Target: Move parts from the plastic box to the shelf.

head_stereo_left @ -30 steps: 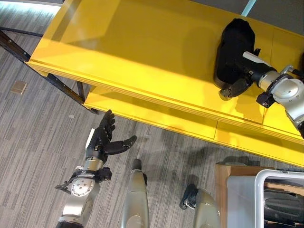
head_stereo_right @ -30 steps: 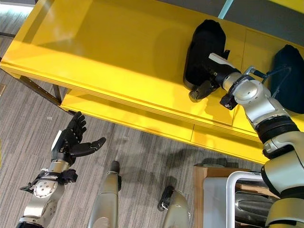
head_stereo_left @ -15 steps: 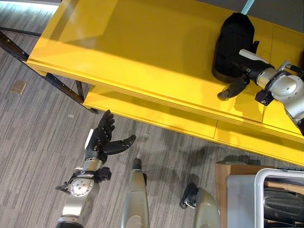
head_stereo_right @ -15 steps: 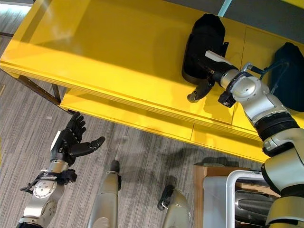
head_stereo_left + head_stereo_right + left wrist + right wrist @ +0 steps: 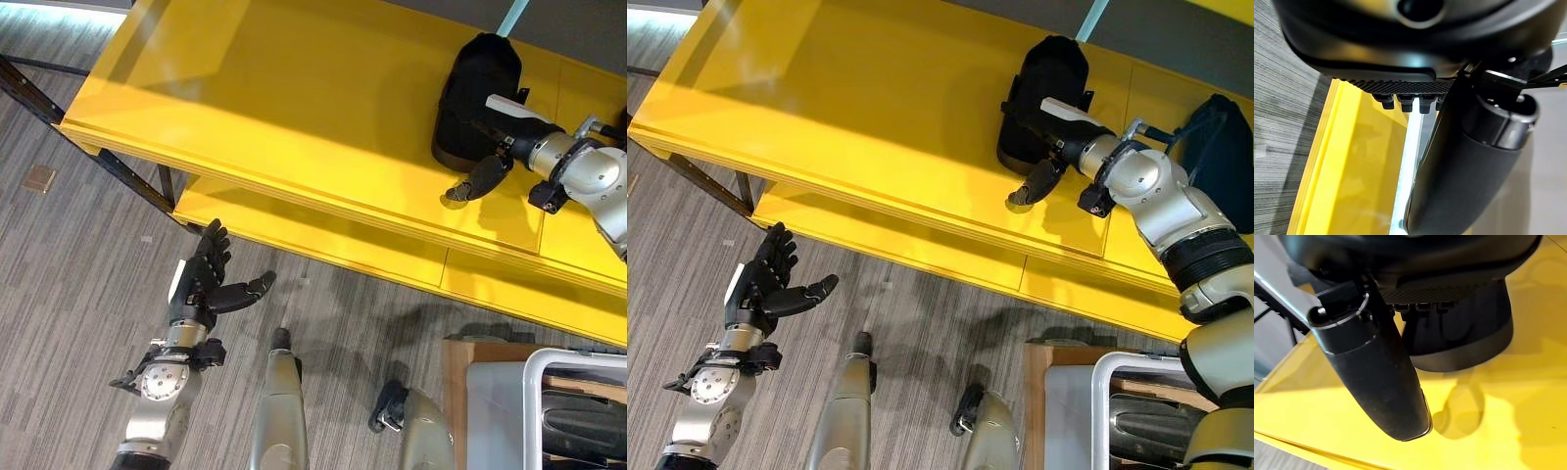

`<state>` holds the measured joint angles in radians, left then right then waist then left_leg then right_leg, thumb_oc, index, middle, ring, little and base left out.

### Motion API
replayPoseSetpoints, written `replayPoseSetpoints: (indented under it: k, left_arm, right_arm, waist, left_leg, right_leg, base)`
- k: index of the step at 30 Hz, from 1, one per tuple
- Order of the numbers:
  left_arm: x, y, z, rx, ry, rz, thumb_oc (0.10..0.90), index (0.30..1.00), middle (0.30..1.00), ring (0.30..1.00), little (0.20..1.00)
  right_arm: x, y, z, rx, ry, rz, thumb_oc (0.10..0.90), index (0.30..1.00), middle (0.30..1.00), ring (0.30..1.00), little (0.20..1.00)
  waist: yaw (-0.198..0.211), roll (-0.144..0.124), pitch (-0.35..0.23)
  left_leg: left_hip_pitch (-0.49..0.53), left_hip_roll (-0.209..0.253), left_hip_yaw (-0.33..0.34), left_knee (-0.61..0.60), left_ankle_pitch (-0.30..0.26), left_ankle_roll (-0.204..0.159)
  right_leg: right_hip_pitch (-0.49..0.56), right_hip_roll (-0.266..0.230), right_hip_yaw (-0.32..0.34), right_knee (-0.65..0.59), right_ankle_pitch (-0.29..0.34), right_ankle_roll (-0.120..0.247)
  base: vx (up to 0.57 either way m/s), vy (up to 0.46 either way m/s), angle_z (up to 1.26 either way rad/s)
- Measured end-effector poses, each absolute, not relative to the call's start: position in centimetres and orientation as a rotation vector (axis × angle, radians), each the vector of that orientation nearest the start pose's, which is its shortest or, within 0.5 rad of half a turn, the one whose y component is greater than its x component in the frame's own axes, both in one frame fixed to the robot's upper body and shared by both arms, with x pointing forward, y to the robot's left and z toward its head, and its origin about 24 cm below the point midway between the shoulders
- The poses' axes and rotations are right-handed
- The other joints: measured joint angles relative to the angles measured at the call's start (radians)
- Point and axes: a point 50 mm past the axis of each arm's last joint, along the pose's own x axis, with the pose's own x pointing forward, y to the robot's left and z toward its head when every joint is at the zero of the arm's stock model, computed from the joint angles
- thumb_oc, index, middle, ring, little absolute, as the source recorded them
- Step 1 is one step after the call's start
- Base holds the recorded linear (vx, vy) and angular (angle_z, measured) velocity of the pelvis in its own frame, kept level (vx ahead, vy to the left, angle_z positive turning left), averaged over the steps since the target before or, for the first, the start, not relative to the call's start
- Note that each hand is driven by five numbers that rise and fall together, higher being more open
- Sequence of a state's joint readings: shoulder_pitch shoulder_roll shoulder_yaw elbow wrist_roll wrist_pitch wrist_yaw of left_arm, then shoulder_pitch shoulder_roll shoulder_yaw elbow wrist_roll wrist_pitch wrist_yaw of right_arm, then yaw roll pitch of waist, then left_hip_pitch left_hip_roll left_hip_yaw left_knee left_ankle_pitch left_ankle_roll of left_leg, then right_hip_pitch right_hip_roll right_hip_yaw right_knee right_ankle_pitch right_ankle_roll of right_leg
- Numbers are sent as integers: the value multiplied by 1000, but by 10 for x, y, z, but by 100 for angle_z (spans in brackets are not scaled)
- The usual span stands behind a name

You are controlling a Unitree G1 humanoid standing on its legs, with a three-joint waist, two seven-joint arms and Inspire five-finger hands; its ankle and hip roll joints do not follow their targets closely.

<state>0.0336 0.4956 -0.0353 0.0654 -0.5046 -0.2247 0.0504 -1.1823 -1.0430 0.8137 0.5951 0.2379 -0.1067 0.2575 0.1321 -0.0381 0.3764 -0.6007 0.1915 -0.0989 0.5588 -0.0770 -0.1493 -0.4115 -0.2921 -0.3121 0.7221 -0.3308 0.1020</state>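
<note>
A black rounded part (image 5: 468, 78) stands on the top board of the yellow shelf (image 5: 294, 108), towards its right end. My right hand (image 5: 509, 135) rests against the part's right side with straight fingers, and its thumb (image 5: 1029, 186) sticks out over the board, clear of the part. In the right wrist view the part (image 5: 1469, 342) sits just past the fingertips, with the thumb (image 5: 1376, 377) apart from it. My left hand (image 5: 201, 284) hangs open and holding nothing over the floor at the lower left, below the shelf's front edge.
A second dark part (image 5: 1225, 157) lies further right on the shelf. The shelf's lower board (image 5: 323, 240) juts out beneath the top one. The plastic box (image 5: 549, 411) with dark parts in it sits on a wooden board (image 5: 460, 392) at the bottom right.
My right hand and the black part have shifted slightly left and further back on the shelf. The left hand has hardly moved.
</note>
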Motion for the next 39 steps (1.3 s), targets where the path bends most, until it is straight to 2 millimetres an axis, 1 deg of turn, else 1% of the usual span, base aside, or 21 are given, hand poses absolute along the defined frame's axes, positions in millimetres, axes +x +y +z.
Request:
replayPoseSetpoints:
  k: [3, 6, 9, 12, 13, 18, 21, 22, 24, 26, 27, 29, 30, 31, 32, 33, 34, 35, 36, 37, 39]
  left_arm:
    - [245, 244, 65, -9, -121, 53, 900, 1000, 1000, 1000, 1000]
    - [245, 244, 66, -7, -122, 42, 900, 1000, 1000, 1000, 1000]
    - [245, 245, 66, -4, -121, 44, 900, 1000, 1000, 1000, 1000]
    - [245, 246, 66, -3, -121, 48, 900, 1000, 1000, 1000, 1000]
    - [245, 247, 66, -3, -122, 50, 900, 1000, 1000, 1000, 1000]
    - [245, 252, 69, 3, -128, 69, 900, 1000, 1000, 1000, 1000]
    - [245, 255, 72, 23, -131, 65, 900, 1000, 1000, 1000, 1000]
    - [245, 258, 73, 36, -132, 59, 900, 1000, 1000, 1000, 1000]
    - [246, 257, 74, 36, -138, 53, 900, 1000, 1000, 1000, 1000]
    - [245, 258, 74, 41, -133, 53, 900, 1000, 1000, 1000, 1000]
    - [246, 257, 74, 44, -133, 53, 900, 1000, 1000, 1000, 1000]
    - [245, 259, 74, 55, -134, 60, 900, 1000, 1000, 1000, 1000]
    - [246, 258, 75, 55, -141, 58, 900, 1000, 1000, 1000, 1000]
    - [247, 257, 77, 56, -146, 53, 900, 1000, 1000, 1000, 1000]
    - [248, 257, 77, 72, -148, 54, 900, 1000, 1000, 1000, 1000]
    - [248, 256, 77, 72, -151, 53, 900, 1000, 1000, 1000, 1000]
    - [249, 255, 77, 72, -149, 51, 900, 1000, 1000, 1000, 1000]
    - [248, 254, 75, 71, -144, 52, 900, 1000, 1000, 1000, 1000]
    - [248, 253, 74, 66, -141, 54, 900, 1000, 1000, 1000, 1000]
    - [248, 249, 72, 51, -140, 55, 900, 1000, 1000, 1000, 1000]
    - [248, 243, 68, 21, -138, 59, 900, 1000, 1000, 1000, 1000]
  right_arm:
    - [369, -238, 281, -1175, -200, 294, 900, 1000, 1000, 1000, 1000]
    - [366, -241, 286, -1195, -197, 296, 900, 1000, 1000, 1000, 1000]
    - [363, -242, 297, -1214, -217, 288, 900, 1000, 1000, 1000, 1000]
    - [358, -240, 307, -1236, -253, 292, 900, 1000, 1000, 1000, 1000]
    - [356, -238, 310, -1245, -266, 297, 900, 1000, 1000, 1000, 1000]
    - [350, -228, 314, -1260, -305, 338, 900, 1000, 1000, 1000, 1000]
    - [348, -222, 315, -1241, -332, 366, 900, 1000, 1000, 1000, 1000]
    - [345, -217, 315, -1230, -356, 389, 900, 1000, 1000, 1000, 1000]
    - [341, -213, 314, -1201, -387, 410, 900, 1000, 1000, 1000, 1000]
    - [330, -207, 307, -1132, -448, 453, 900, 1000, 1000, 1000, 1000]
    - [324, -207, 302, -1086, -475, 459, 900, 1000, 1000, 1000, 1000]
    - [307, -200, 290, -988, -561, 515, 900, 1000, 1000, 1000, 1000]
    - [303, -199, 282, -929, -573, 525, 900, 1000, 1000, 1000, 1000]
    - [297, -203, 271, -800, -608, 505, 900, 1000, 1000, 1000, 1000]
    - [294, -202, 263, -692, -628, 496, 900, 1000, 1000, 1000, 1000]
    - [291, -201, 260, -641, -641, 495, 900, 1000, 1000, 1000, 1000]
    - [286, -197, 249, -528, -657, 503, 900, 1000, 1000, 1000, 1000]
    - [284, -196, 242, -458, -665, 495, 900, 1000, 1000, 1000, 1000]
    - [283, -191, 230, -342, -660, 505, 900, 1000, 1000, 1000, 1000]
    - [280, -188, 222, -291, -652, 515, 900, 1000, 1000, 1000, 1000]
    - [276, -184, 203, -163, -625, 499, 900, 1000, 1000, 1000, 1000]
  waist:
    - [0, -6, -1]
    - [-5, -26, -2]
    - [-16, -51, -3]
    - [-23, -65, -4]
    - [-21, -67, -3]
    - [-23, -72, -4]
    - [-25, -79, -8]
    - [-29, -83, -10]
    - [-31, -85, -11]
    - [-39, -87, -13]
    - [-41, -87, -13]
    - [-53, -88, -13]
    - [-68, -87, -15]
    - [-70, -96, -23]
    - [-81, -98, -30]
    - [-95, -97, -33]
    - [-106, -95, -47]
    - [-103, -96, -56]
    - [-117, -91, -72]
    - [-129, -79, -85]
    - [-131, -68, -102]
  left_leg:
    - [8, 3, 0, -3, 0, 0]
    - [11, 7, 0, -4, 1, -1]
    - [12, 15, -1, -5, 1, -1]
    - [18, 16, 1, -6, 1, -1]
    - [24, 16, 1, -8, 1, -1]
    - [69, 26, 4, -37, 5, -8]
    - [83, 32, 9, -56, 12, -10]
    - [86, 34, 10, -67, 16, -8]
    - [95, 35, 16, -85, 26, -9]
    - [122, 36, 27, -121, 37, -7]
    - [138, 35, 32, -143, 44, -6]
    - [192, 34, 55, -198, 60, 1]
    - [210, 34, 61, -213, 62, 4]
    - [238, 33, 67, -240, 69, 3]
    - [255, 32, 77, -255, 70, 2]
    - [269, 33, 86, -267, 71, 2]
    - [293, 32, 103, -297, 80, 7]
    - [307, 32, 111, -315, 85, 6]
    - [332, 33, 127, -336, 87, 6]
    - [351, 31, 137, -353, 89, 8]
    - [402, 31, 159, -387, 94, 8]
  right_leg:
    - [8, 4, 1, -5, 3, 0]
    - [13, 9, 0, -9, 5, -1]
    - [16, 19, 0, -19, 9, -2]
    - [22, 20, 0, -23, 9, -2]
    - [27, 20, 0, -25, 9, -1]
    - [72, 35, -3, -59, 21, -3]
    - [80, 43, -1, -78, 30, -4]
    - [82, 47, -2, -89, 35, -3]
    - [88, 50, -1, -107, 44, -4]
    - [113, 55, -1, -153, 65, 1]
    - [127, 58, -2, -177, 74, 3]
    - [179, 67, 6, -249, 112, 13]
    - [199, 70, 5, -278, 122, 15]
    - [229, 74, 2, -314, 137, 19]
    - [248, 78, 7, -345, 150, 22]
    - [260, 79, 9, -369, 161, 25]
    - [279, 82, 17, -413, 182, 29]
    - [291, 86, 23, -433, 192, 30]
    - [310, 90, 34, -474, 212, 34]
    - [335, 92, 35, -511, 228, 36]
    - [376, 95, 46, -558, 246, 37]
  base:
    - [0, 0, 0]
    - [-3, -1, -1]
    - [-6, 2, -4]
    - [0, 0, 0]
    - [0, 0, 0]
    - [3, -2, -3]
    - [7, 1, -4]
    - [0, 0, 0]
    - [0, 0, 0]
    - [24, 25, -4]
    - [16, 24, -6]
    - [41, 13, -15]
    - [53, 17, -12]
    - [40, 10, -7]
    - [81, 20, -12]
    - [79, 22, -22]
    - [80, 10, -22]
    - [78, -9, -32]
    - [92, -20, -26]
    - [116, -31, -28]
    - [82, -42, -22]
